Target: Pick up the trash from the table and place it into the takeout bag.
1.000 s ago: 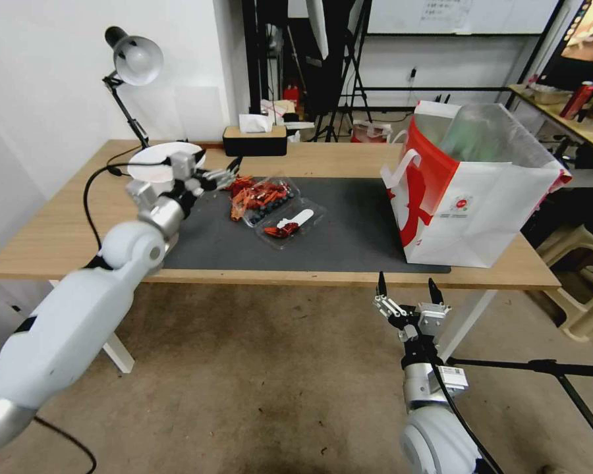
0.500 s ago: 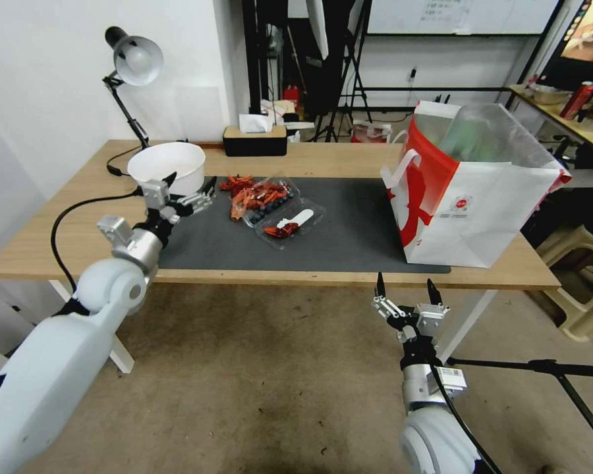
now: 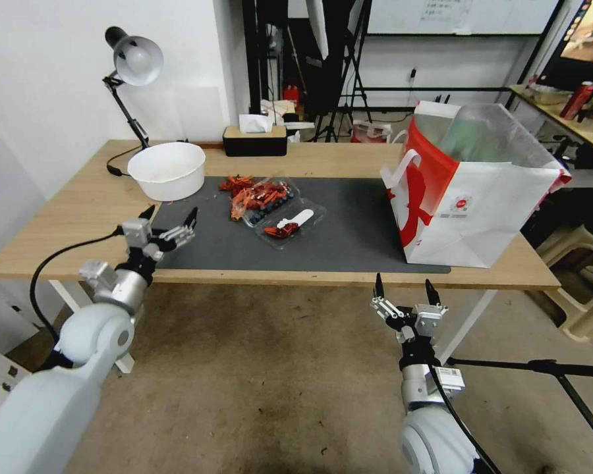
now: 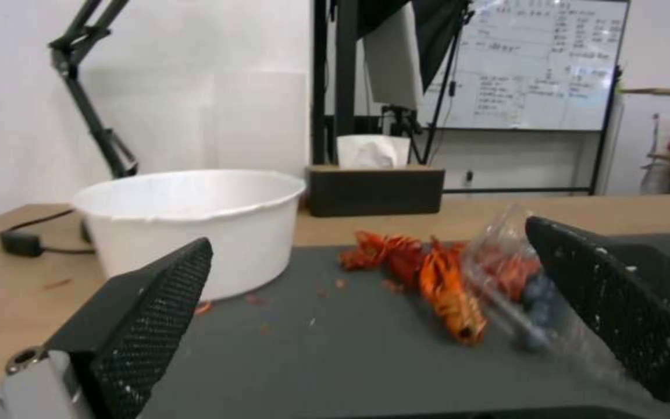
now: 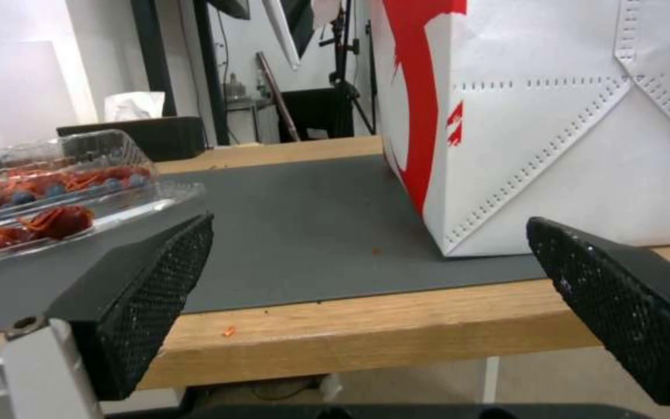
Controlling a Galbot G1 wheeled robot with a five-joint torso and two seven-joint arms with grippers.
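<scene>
Light wood runs the length of the worktop [image 3: 66,230], which carries a dark grey mat [image 3: 349,230] in a room crowded with stands and a whiteboard. Near its front left edge the left tool [image 3: 168,220] hovers empty with its fingers spread wide, pointing toward the white bowl [image 3: 167,170]. That bowl sits upright just beyond it, at the mat's far left corner, close to a desk lamp [image 3: 135,59]. Beside the bowl on the mat lies the trash: orange-red shell scraps [image 3: 244,191] touching a clear plastic clamshell tray [image 3: 280,210] with more scraps and a white spoon inside. In front of the worktop's front edge the right tool [image 3: 405,296] hangs with fingers spread, holding nothing. Directly behind it, the takeout bag [image 3: 481,204] stands upright and open on the mat's right end.
</scene>
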